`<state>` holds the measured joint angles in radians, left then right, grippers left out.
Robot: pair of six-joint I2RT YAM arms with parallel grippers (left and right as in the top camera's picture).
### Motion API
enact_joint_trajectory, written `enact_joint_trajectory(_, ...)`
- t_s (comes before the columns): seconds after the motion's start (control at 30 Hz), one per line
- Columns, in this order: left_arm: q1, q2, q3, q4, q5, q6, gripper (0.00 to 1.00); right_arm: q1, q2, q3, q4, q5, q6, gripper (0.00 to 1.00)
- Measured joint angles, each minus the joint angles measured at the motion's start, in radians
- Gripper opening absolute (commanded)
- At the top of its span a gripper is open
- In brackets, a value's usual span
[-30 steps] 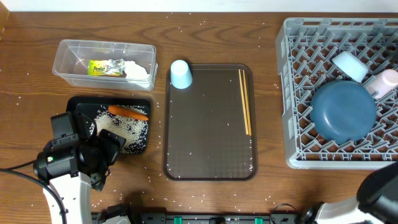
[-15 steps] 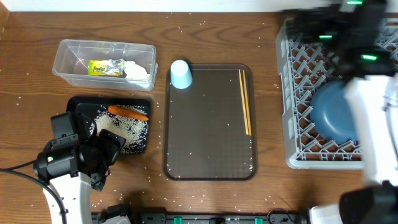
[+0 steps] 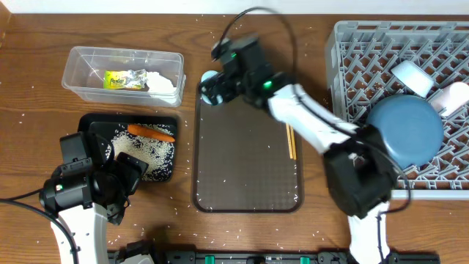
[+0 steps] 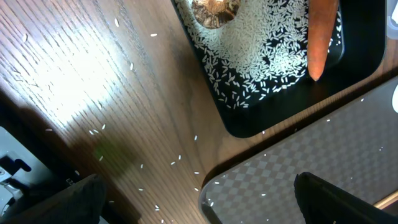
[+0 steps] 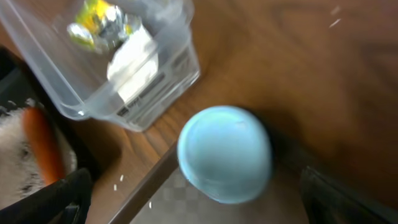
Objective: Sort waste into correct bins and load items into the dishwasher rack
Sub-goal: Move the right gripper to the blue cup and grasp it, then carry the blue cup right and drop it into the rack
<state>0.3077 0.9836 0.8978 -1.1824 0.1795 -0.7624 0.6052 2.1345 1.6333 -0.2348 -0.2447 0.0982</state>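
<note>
While right gripper [image 5: 196, 205] hangs open | light blue cup [image 5: 225, 152] — axis vertical

Overhead view: the right arm [image 3: 315, 125] covers most of the light blue cup [image 3: 207, 78]; only pale slivers show at its 9 o'clock side. The same arm crosses the chopsticks [image 3: 292, 145], hiding their 12 o'clock ends, and overlaps the blue plate [image 3: 412, 128] at 8 o'clock. The dishwasher rack [image 3: 334, 66] is cut off by the frame edge at 3 o'clock. The left arm [image 3: 80, 187] masks the black tray [image 3: 132, 117] at its 7 o'clock corner.

Left wrist view: the carrot [image 4: 323, 37] and the brown lump [image 4: 214, 9] are cropped at 12 o'clock.

Right wrist view: blurred throughout; the wrapper [image 5: 99, 25] print is unreadable.
</note>
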Motion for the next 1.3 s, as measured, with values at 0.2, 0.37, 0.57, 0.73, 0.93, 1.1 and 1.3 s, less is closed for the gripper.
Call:
enact_joint_trajectory(0.2, 0.000, 0.000, 0.000, 0.000, 0.000, 0.000, 0.98, 0.043, 0.054, 0.018, 0.031, 0.104, -0.001, 0.99)
enact_joint_trajectory(0.37, 0.000, 0.000, 0.000, 0.000, 0.000, 0.000, 0.98, 0.043, 0.085, 0.024, 0.081, 0.156, -0.001, 0.99)
enact_joint_trajectory(0.57, 0.000, 0.000, 0.000, 0.000, 0.000, 0.000, 0.98, 0.036, 0.132, 0.029, 0.161, 0.175, 0.000, 0.99)
enact_joint_trajectory(0.73, 0.000, 0.000, 0.000, 0.000, 0.000, 0.000, 0.98, 0.035, 0.184, 0.032, 0.208, 0.180, 0.016, 0.99)
enact_joint_trajectory(0.93, 0.000, 0.000, 0.000, 0.000, 0.000, 0.000, 0.98, 0.035, 0.211, 0.032, 0.227, 0.183, 0.031, 0.80)
enact_joint_trajectory(1.1, 0.000, 0.000, 0.000, 0.000, 0.000, 0.000, 0.98, 0.035, 0.212, 0.037, 0.227, 0.186, 0.042, 0.66)
enact_joint_trajectory(1.3, 0.000, 0.000, 0.000, 0.000, 0.000, 0.000, 0.98, 0.024, 0.212, 0.078, 0.146, 0.185, 0.051, 0.57)
